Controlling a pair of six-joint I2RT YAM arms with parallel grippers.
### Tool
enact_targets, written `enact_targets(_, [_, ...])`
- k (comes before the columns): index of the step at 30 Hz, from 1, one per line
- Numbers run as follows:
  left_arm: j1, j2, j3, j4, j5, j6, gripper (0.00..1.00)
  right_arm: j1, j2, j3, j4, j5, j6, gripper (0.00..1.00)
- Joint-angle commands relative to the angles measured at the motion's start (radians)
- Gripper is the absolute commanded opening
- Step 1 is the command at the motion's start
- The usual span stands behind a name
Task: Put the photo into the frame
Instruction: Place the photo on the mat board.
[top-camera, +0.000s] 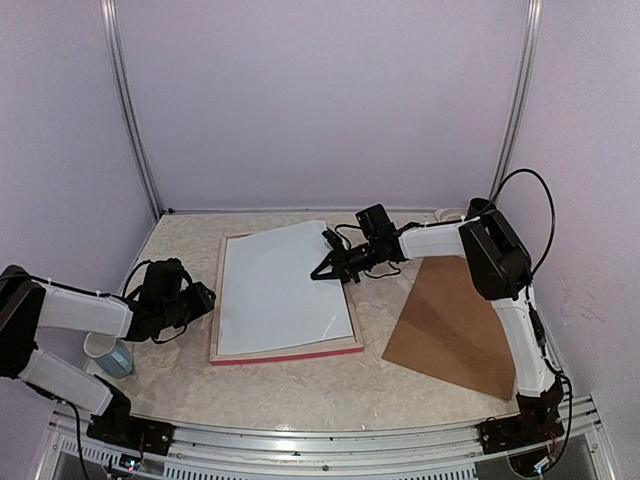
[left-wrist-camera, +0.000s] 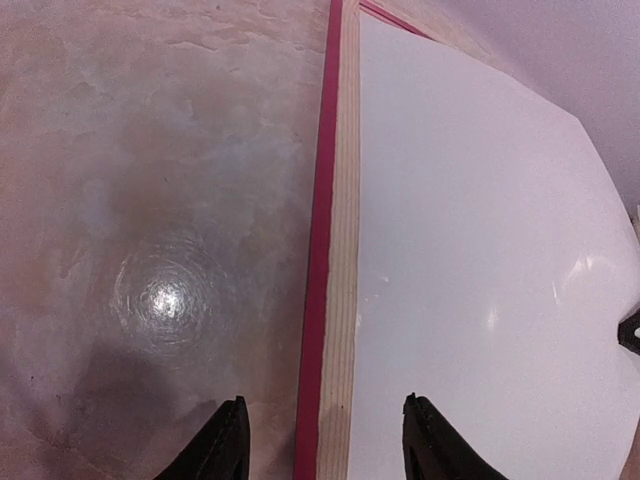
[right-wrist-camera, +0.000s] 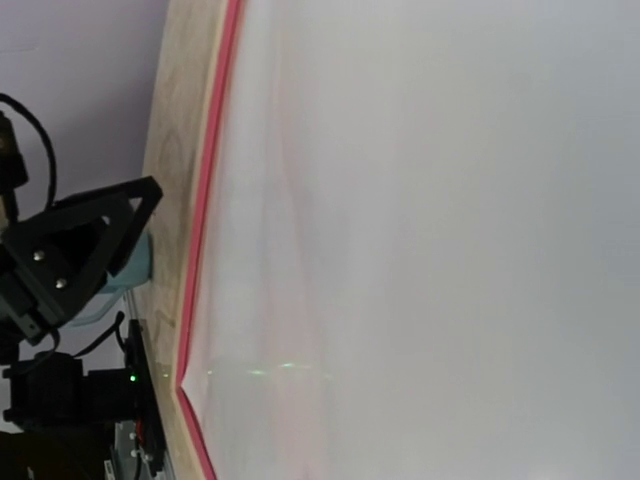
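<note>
Left gripper (left-wrist-camera: 322, 410) hangs spread astride the frame (left-wrist-camera: 340, 250)'s left rail. The photo (top-camera: 280, 290), white side up, lies skewed inside, long axis 12-to-6, with its 1 o'clock corner riding over the rail. Right gripper (top-camera: 322, 272) is at its 3 o'clock edge; I cannot tell whether it is pinching.

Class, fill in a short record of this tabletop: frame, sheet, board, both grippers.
frame: the frame lies flat, pale wood back up
sheet: white sheet on it, skewed, past its far edge
board: brown backing board lies right of frame
left: left gripper open over frame's left rail
right: right gripper at sheet's right edge; grip unclear
</note>
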Motion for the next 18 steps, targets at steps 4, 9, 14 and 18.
enact_targets(4, [0.009,0.002,-0.008,0.009,0.006,0.002,0.52,-0.001,0.034,0.047,-0.066,0.004,-0.048,0.16])
enact_targets(9, [0.008,0.005,-0.003,0.009,0.007,0.002,0.52,-0.002,0.033,0.065,-0.110,0.027,-0.070,0.30])
enact_targets(14, [0.009,0.012,0.000,0.013,0.010,0.002,0.52,-0.003,0.026,0.098,-0.181,0.056,-0.098,0.39])
enact_targets(18, [0.009,0.015,-0.001,0.017,0.014,0.001,0.52,-0.003,0.012,0.123,-0.252,0.109,-0.132,0.47])
